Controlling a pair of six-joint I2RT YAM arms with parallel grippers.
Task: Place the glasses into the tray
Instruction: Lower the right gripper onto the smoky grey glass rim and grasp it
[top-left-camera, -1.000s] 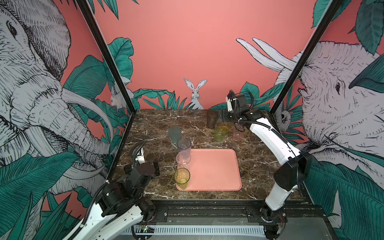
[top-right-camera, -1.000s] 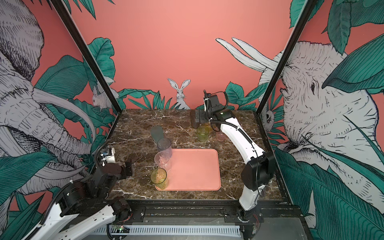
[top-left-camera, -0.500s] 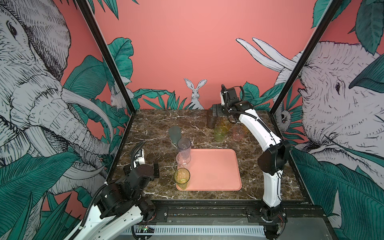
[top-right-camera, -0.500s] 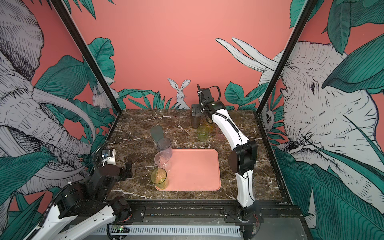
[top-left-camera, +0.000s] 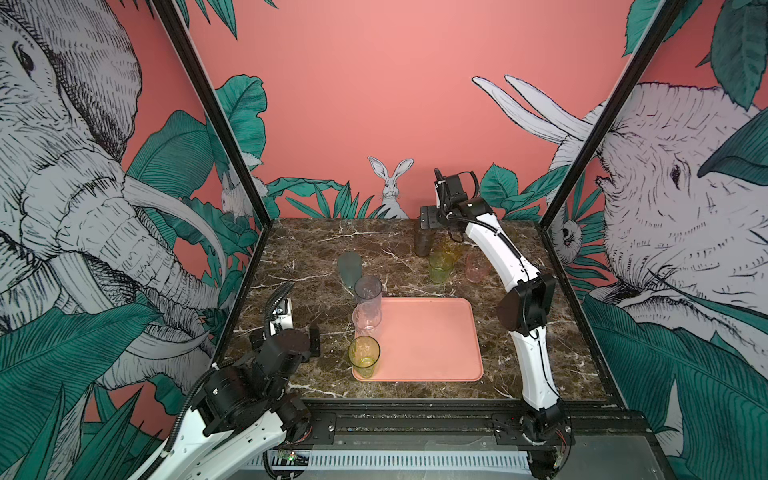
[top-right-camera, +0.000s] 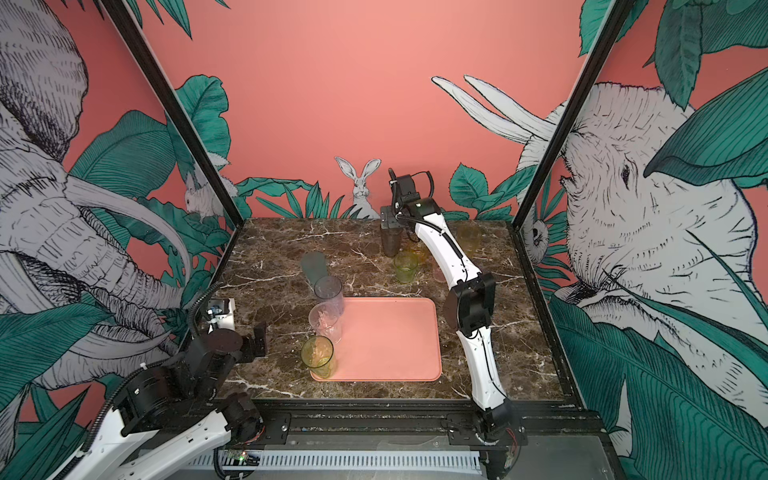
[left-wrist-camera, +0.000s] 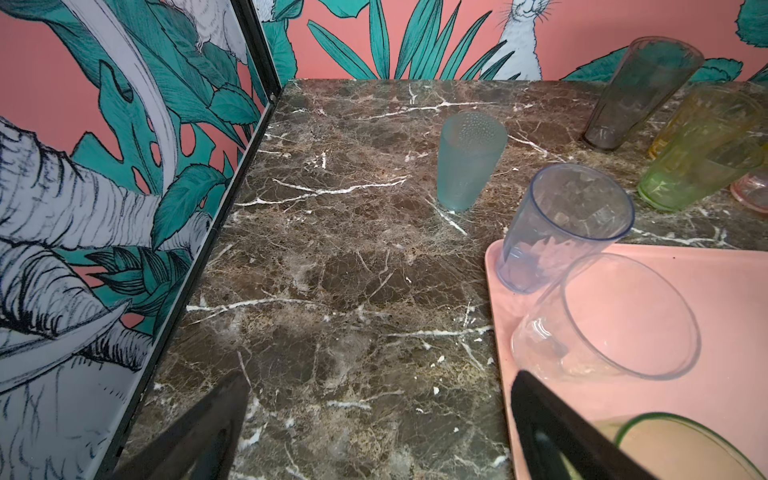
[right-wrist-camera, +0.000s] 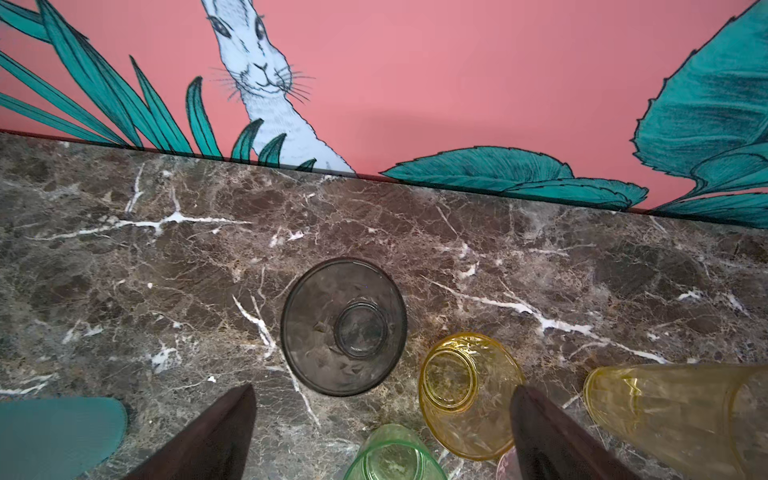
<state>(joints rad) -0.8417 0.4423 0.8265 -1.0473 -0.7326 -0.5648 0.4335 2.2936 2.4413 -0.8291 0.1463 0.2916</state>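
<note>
**Three glasses in the tray, six out on the surface**

Your tray (top-left-camera: 432, 340) lies flat near the front of the marble surface (top-left-camera: 316, 245). It holds three upright glasses in a row along its left rim. A grey-violet tumbler (top-left-camera: 368, 291) stands at the far left corner. A clear tumbler (top-left-camera: 367, 319) stands just in front of it, and a yellow-green tumbler (top-left-camera: 364, 356) is at the near left corner.

You have six more glasses standing on the surface, outside the tray. A frosted blue-grey tumbler (top-left-camera: 349, 266) stands alone just beyond the tray's far left corner, near the grey-violet tumbler. The other five cluster toward the back wall, well apart from the tray. They are a smoky brown tumbler (top-left-camera: 424, 245), a short amber tumbler (top-left-camera: 452, 248), a short green tumbler (top-left-camera: 439, 268) and a pink tumbler (top-left-camera: 477, 268). A tall amber tumbler (top-right-camera: 468, 239) shows in a top view beyond the right arm.

Your right gripper (right-wrist-camera: 382, 390) hangs above the smoky brown tumbler with its jaws spread wide. Its wrist view looks straight down into that tumbler's mouth. It holds nothing.

Your left gripper (left-wrist-camera: 380, 377) hovers high over the surface just left of the tray, jaws spread wide. It is beside the yellow-green tumbler and grips nothing.
</note>
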